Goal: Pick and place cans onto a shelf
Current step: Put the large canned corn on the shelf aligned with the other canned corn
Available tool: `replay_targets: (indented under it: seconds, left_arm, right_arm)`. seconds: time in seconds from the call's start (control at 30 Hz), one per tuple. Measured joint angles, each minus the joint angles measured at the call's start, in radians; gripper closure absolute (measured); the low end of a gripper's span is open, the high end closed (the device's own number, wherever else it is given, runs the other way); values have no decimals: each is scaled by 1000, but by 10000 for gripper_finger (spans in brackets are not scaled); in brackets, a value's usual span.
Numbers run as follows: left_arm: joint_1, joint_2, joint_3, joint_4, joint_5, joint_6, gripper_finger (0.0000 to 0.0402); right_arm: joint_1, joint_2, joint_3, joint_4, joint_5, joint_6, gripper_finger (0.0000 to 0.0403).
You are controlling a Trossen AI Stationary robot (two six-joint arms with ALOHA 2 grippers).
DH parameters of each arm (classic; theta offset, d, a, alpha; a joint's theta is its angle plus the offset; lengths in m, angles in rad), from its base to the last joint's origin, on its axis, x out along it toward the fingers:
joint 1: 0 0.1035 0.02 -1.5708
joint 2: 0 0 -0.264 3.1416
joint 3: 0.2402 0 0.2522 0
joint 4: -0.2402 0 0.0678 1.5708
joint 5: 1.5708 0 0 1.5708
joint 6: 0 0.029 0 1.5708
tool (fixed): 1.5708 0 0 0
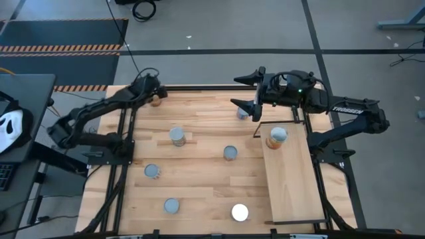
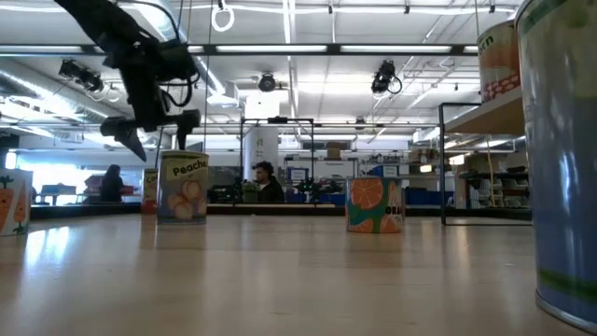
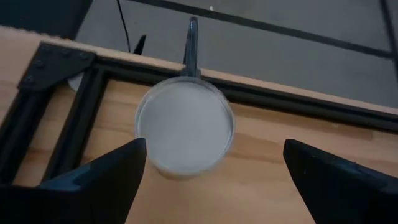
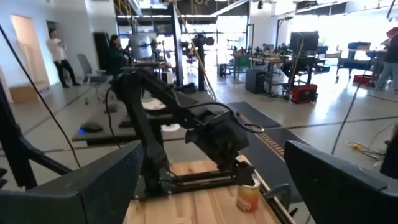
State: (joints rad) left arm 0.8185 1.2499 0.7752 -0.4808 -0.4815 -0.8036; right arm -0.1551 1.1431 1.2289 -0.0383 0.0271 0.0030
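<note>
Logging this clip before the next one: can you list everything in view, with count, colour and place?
Silver cans: five, silver-grey tops, spread over the table.
White can: one, shiny white top, near edge.
Corner can: one, orange-brown sides, far left corner.
Shelved can: one, orange sides, far end of the shelf.
Shelf: one, pale wood, right side of the table.
Table: one, slatted pale wood.
People: several, in the room behind.
Left gripper: dark, fingers open, over the corner can.
Right gripper: dark, fingers open, far edge, holding nothing.
</note>
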Motion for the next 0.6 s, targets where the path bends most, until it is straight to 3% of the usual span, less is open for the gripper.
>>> replay_targets:
  seconds: [0.27,0.6]
  left_arm:
    - [62,114,60,-28,11,-1,15]
    - [127,127,60,-69,67,-18,15]
  right_arm:
    - [-12,0,0,7,3,-15,4]
    - [-24,2,0,7,6,-34,4]
